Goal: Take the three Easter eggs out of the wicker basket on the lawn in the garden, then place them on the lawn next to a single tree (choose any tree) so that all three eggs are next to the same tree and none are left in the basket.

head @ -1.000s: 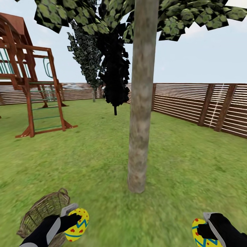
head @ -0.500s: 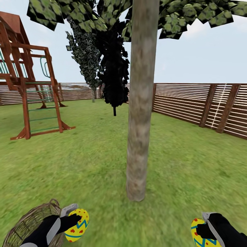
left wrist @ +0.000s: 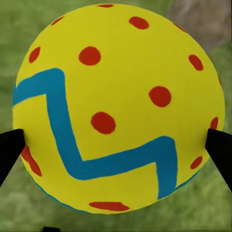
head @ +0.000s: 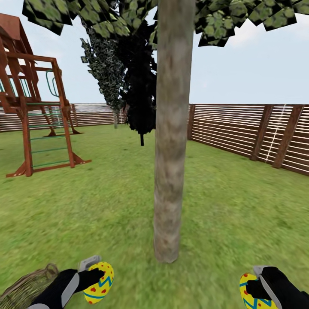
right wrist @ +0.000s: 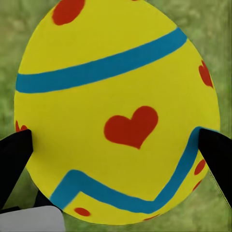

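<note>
- Grey-brown trunk of the tree [head: 171, 141] dead ahead, rooted in the lawn [head: 227, 206], leafy canopy spread overhead.
- Left of the tree's base, near the bottom edge of the head view: left gripper [head: 95, 272], fingers [left wrist: 9, 150] clamped on a yellow egg [head: 99, 283] with blue zigzag and red spots.
- Same egg [left wrist: 116, 106] up close in the left wrist view, a black fingertip pressing each side, blurred grass behind and a patch of grey trunk at one corner.
- Right of the tree's base, also low in the head view: right gripper [head: 253, 286], fingers [right wrist: 14, 159] closed round a second egg [head: 251, 294], partly cut off by the edge.
- That second egg [right wrist: 116, 111] in the right wrist view: blue bands, a red heart, black fingertips touching both flanks.
- Wicker basket [head: 23, 289] further left of the tree than the left gripper, just beside the left arm, cut by the picture's edge; contents not visible.
- Beyond the tree: a near-black tree [head: 139, 81] and a dark columnar tree [head: 105, 73].
- Far left of the tree: wooden play tower [head: 30, 103].
- Behind and right of the tree: brown slatted fence [head: 244, 133].
</note>
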